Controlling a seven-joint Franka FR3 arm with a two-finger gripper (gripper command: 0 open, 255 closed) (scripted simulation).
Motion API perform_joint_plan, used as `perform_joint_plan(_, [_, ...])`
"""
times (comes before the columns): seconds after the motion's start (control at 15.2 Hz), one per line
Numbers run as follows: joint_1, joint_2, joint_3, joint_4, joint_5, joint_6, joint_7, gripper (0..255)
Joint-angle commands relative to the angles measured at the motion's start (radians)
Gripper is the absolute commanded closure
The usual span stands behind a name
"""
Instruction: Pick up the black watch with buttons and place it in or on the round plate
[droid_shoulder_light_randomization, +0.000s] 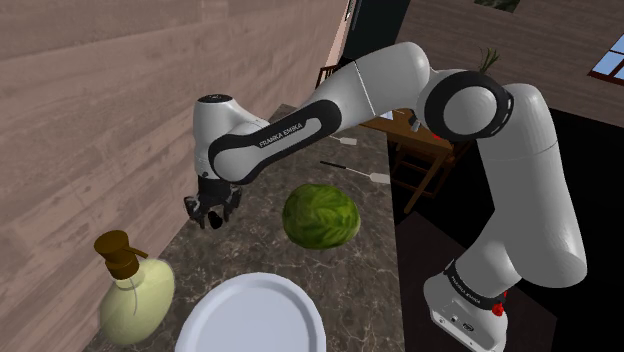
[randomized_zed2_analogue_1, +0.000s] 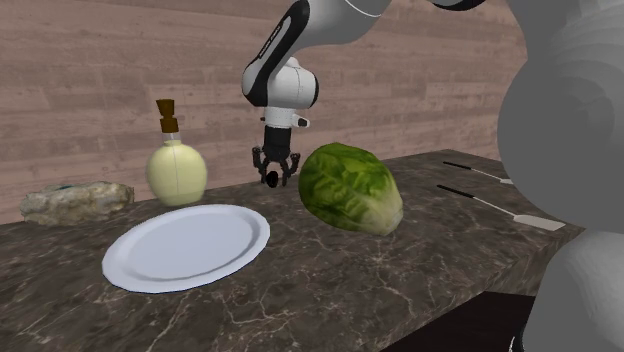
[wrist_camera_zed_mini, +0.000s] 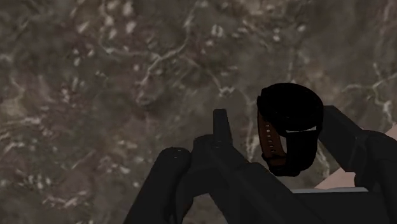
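Clasping a black round-faced watch (wrist_camera_zed_mini: 289, 111), its strap seemingly brown inside, the tool (wrist_camera_zed_mini: 275, 127) above the marbled counter (wrist_camera_zed_mini: 95, 95).

Even flat light, wrist view dim, shadowy

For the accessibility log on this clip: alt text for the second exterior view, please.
The black gripper of a white arm hangs low over a dark marbled counter with a black watch at its tip, between a pale yellow corked bottle and a green lettuce; a round white plate lies in front.
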Motion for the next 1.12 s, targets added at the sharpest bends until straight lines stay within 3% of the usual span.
perform_joint_plan(0.0, [0.000,0.000,0.000,0.000,0.000,0.000,0.000,255])
perform_joint_plan(0.53, [0.000,0.000,0.000,0.000,0.000,0.000,0.000,255])
perform_joint_plan(1.06, [-0.009,-0.064,0.014,0.007,0.015,-0.070,0.000,255])
